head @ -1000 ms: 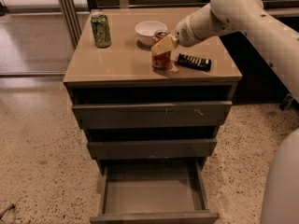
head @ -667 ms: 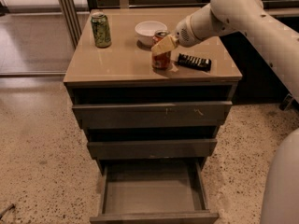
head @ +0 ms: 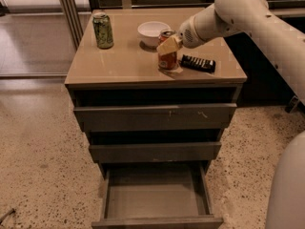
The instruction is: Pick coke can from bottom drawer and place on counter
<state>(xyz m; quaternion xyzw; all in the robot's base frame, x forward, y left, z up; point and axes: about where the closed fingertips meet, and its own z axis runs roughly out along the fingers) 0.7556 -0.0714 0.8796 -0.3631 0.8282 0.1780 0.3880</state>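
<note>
now, from the left: the green can point(head: 103, 30) stands at the far left corner of the counter point(head: 119, 68), with the white bowl point(head: 151, 32) further right. below, the bottom drawer point(head: 152, 199) hangs open with no can in it. the coke can point(head: 167, 61) stands upright on the counter just near of the bowl, its long axis vertical. the gripper point(head: 168, 45) sits at the can's upper half, reaching in from the right. i cannot tell whether it clamps or has let go. i judge the way out is up and right, over the black remote point(head: 198, 63).
</note>
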